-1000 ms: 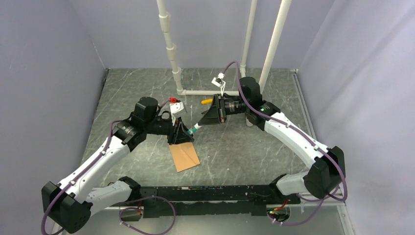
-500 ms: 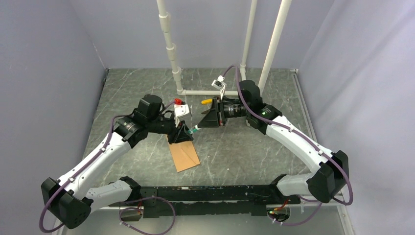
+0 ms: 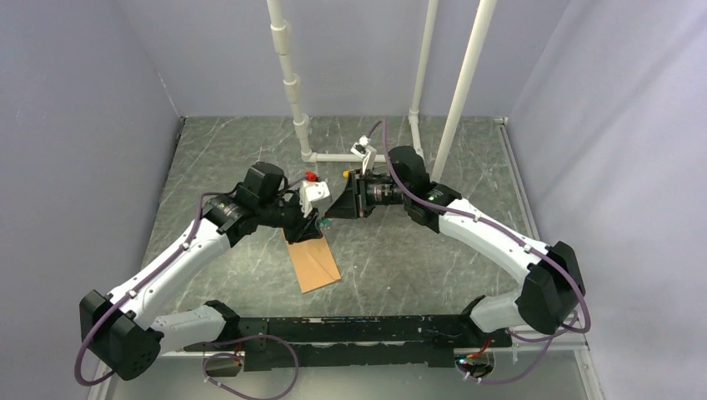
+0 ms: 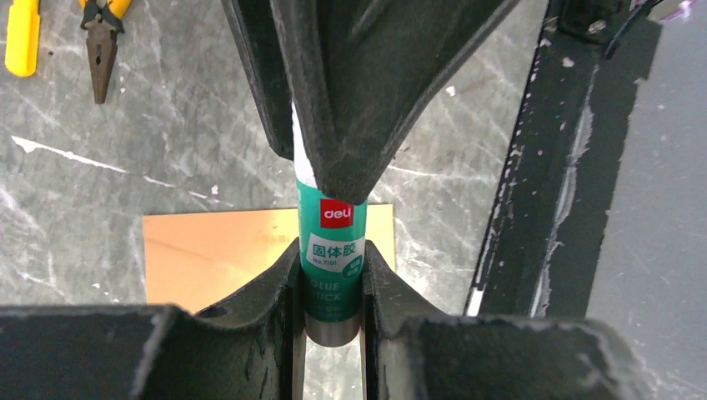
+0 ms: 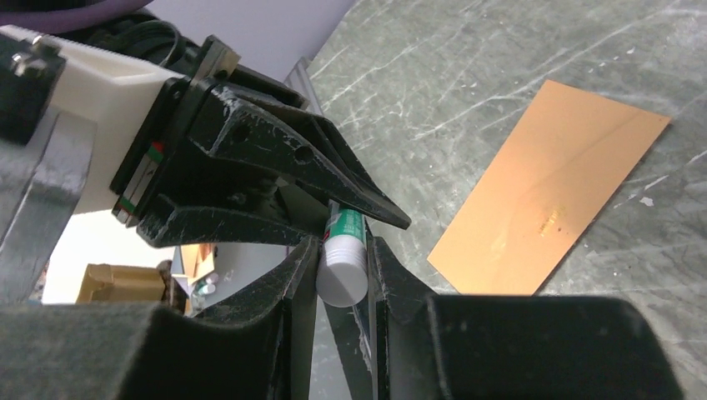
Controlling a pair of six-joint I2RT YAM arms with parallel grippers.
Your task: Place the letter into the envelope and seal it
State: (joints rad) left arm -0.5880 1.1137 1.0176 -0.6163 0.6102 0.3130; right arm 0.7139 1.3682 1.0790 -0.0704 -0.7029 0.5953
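Soft, even light is coming from overhead in the top external view, casting only faint shadows under the arms [image 3: 492, 237] on the marbled table [image 3: 392, 250], with everything in fair focus. In the wrist views the left gripper [image 4: 332, 287] and right gripper [image 5: 343, 267] are looming dark and slightly blurred up close, while the glue stick [image 4: 332, 242] label is reading crisply, the envelope [image 5: 550, 187] is catching a warm sheen, and a pale patch at the right wrist view's left edge is blowing out.

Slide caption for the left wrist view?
Left fingers and right fingers grip one green glue stick; envelope flat on table.
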